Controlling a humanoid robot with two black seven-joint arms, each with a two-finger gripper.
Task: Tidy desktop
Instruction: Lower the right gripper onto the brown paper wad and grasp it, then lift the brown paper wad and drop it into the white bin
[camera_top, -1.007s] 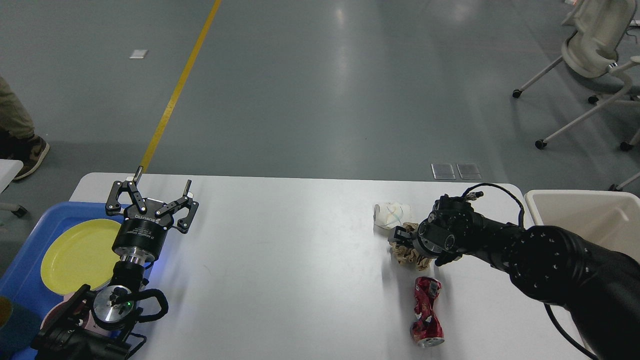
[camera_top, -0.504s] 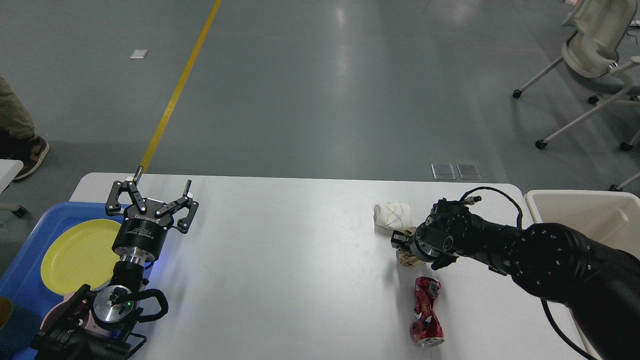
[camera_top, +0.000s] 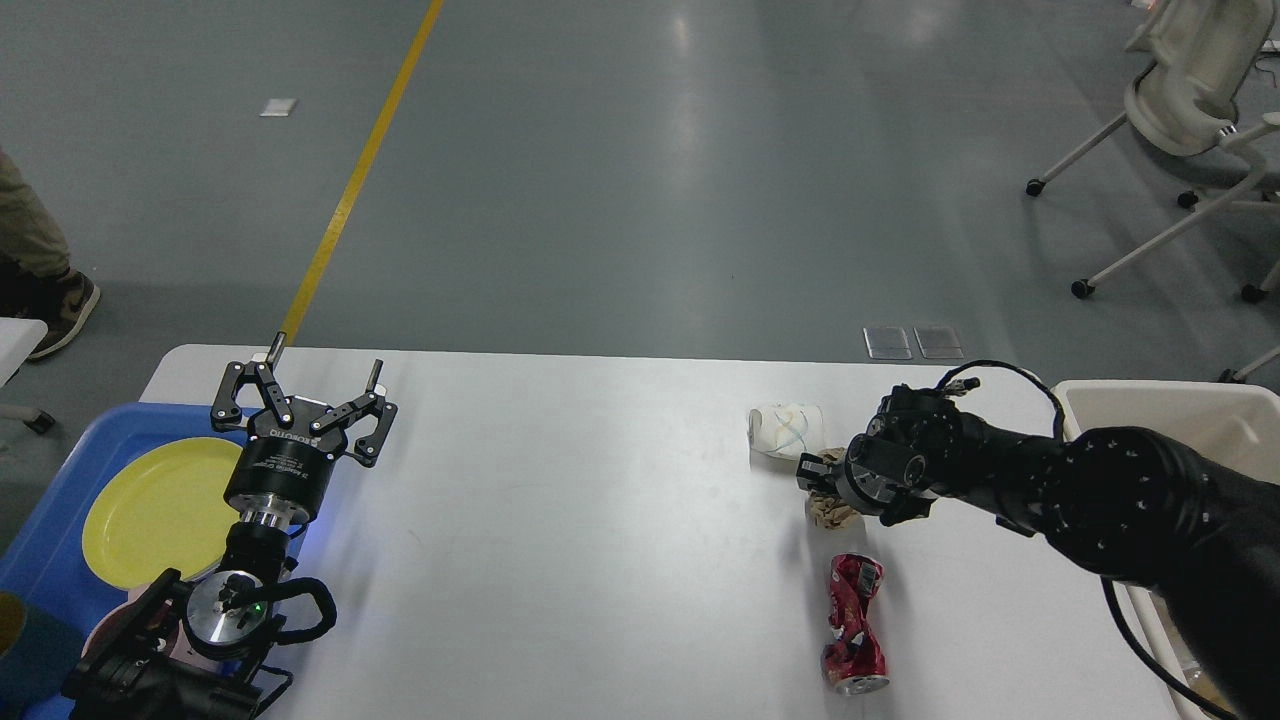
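The right claw (camera_top: 815, 478) is clamped on a crumpled brown paper wad (camera_top: 830, 512), at the right side of the white worktop (camera_top: 560, 520). The wad looks light and soft, so a pinch at its upper folds should be enough. Near it lie a crushed red can (camera_top: 851, 625), stiff and perhaps slippery, and a white paper cup (camera_top: 785, 429). The left claw (camera_top: 305, 395) stands apart, holding nothing.
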